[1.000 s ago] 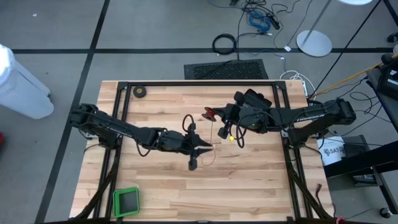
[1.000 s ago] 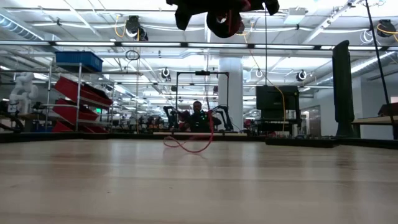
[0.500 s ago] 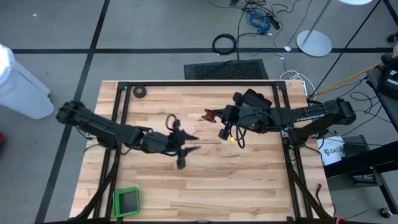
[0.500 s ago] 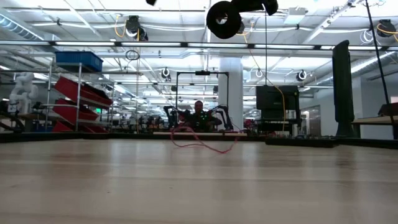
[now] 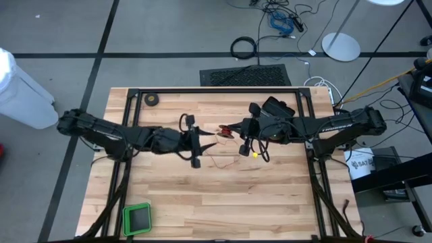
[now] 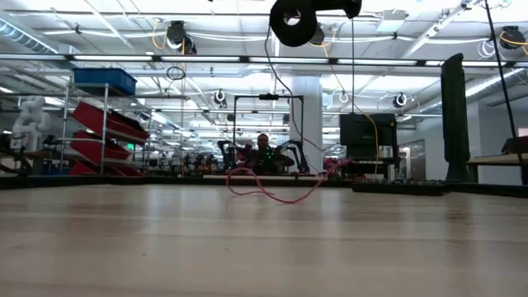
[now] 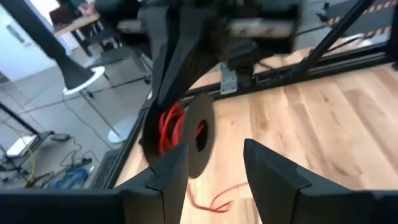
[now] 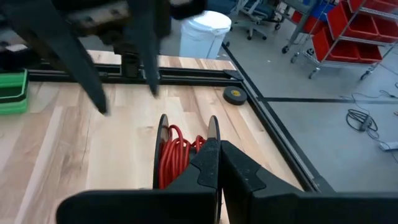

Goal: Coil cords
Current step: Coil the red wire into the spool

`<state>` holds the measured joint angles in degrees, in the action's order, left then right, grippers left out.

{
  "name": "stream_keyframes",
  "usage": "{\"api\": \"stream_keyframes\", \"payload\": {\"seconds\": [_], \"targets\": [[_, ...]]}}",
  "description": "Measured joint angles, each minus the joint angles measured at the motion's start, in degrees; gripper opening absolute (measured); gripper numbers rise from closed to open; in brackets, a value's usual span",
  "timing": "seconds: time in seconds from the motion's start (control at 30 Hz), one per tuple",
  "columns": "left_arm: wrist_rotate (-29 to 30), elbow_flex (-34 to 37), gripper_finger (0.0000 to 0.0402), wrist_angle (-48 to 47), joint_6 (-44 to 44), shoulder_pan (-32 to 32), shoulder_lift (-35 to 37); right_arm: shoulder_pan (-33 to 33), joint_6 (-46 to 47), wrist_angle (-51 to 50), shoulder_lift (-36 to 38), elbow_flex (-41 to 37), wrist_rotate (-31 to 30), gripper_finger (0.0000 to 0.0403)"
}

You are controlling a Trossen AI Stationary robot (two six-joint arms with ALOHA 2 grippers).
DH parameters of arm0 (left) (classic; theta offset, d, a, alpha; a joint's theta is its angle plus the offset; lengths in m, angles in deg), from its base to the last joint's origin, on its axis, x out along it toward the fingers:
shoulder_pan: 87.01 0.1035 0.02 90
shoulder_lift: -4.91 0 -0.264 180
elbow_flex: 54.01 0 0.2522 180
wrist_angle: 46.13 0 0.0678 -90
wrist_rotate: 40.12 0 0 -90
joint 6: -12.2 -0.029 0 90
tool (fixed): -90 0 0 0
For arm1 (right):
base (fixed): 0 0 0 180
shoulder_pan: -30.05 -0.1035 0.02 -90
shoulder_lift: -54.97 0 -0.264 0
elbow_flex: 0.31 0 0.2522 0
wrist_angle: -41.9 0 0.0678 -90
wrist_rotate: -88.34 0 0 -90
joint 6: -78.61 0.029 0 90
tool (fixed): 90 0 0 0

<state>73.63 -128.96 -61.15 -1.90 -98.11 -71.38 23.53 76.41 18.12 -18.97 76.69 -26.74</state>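
From above, your right gripper point(image 5: 236, 129) pinches the small black reel point(image 5: 228, 131), red wire point(image 5: 217, 160) trailing onto the wooden table point(image 5: 270, 196). Its wrist view shows fingers point(image 8: 208, 163) clamped on one flange. The left gripper point(image 7: 214, 165) gapes, empty, just short of the reel; careless closing could snag slack.

This is a robotics lab or industrial workshop set in a large open hall. The wooden table point(image 5: 223, 196) sits in a black metal frame on a grey concrete floor marked with dark tape lines. Loose cables point(image 5: 280, 17) and a coiled black cable loop point(image 5: 244, 48) lie on the floor beside a round white stand base point(image 5: 340, 46). Looking level across the table, the hall has a high ceiling with exposed ducts and strip lights, shelving with red bins point(image 6: 111, 132) and a blue crate point(image 6: 103, 80), a white pillar point(image 6: 305, 124), and another two-armed robot station point(image 6: 262, 157) far back.
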Motion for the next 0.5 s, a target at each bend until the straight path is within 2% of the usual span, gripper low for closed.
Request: {"api": "stream_keyframes", "payload": {"seconds": [0.17,0.5], "targets": [[-5.77,0.00,0.0162,0.59,0.09,2.34,-0.28,-0.03,-0.03,0.05,0.00,0.00,-0.01,0.0000],[-6.35,0.00,0.0162,0.76,0.14,4.50,-1.51,-0.03,-0.87,0.72,0.00,-0.02,0.04,0.0000]]}}
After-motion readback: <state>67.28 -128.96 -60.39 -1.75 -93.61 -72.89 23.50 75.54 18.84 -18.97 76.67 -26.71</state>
